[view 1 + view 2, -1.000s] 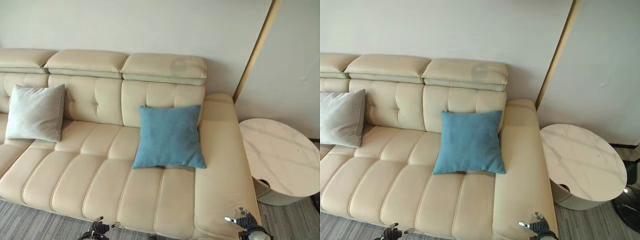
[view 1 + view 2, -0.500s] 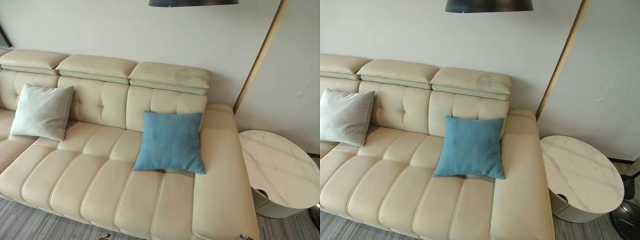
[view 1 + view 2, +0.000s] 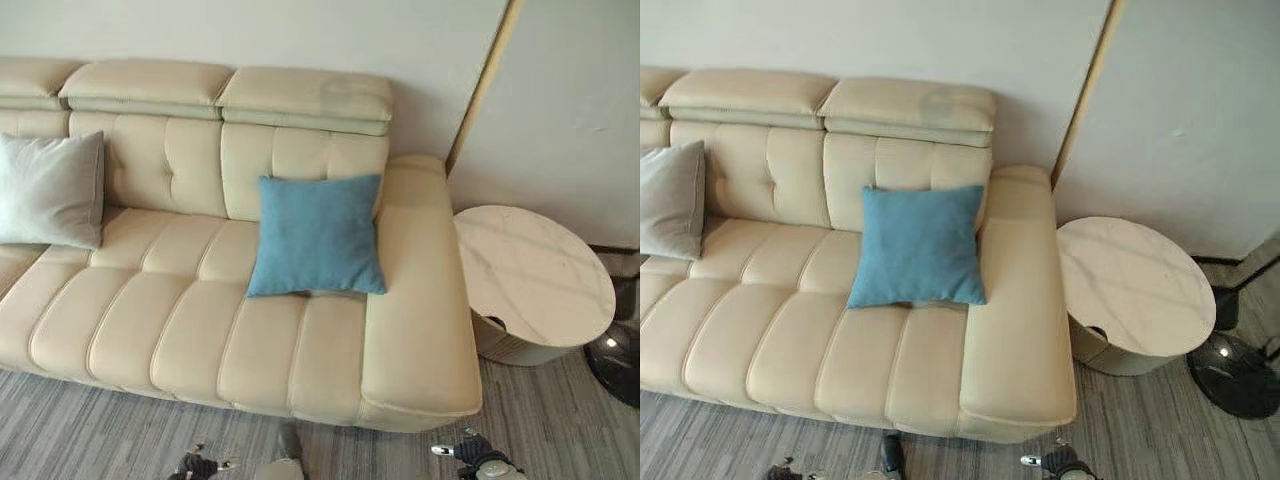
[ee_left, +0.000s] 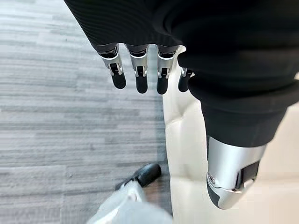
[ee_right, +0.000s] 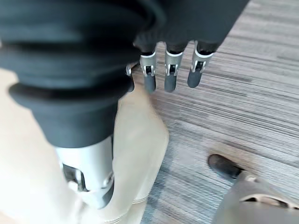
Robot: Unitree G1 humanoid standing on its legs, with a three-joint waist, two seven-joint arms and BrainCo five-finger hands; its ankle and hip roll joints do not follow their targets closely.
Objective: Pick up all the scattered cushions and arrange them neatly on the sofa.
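Two cushions, blue cushion (image 3: 317, 236) and grey cushion (image 3: 50, 190), propped on sofa (image 3: 200, 330); left robot hand (image 4: 140, 74) and right robot hand (image 5: 170, 72) slack-fingered, empty; likely checking floor (image 3: 120, 440) for strays.

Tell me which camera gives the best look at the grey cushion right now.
The left eye view: the grey cushion leans against the sofa backrest there, only its far edge cut off. The right eye view catches just a slice of it at the frame edge. The wrist views show hands, floor and sofa edge instead.
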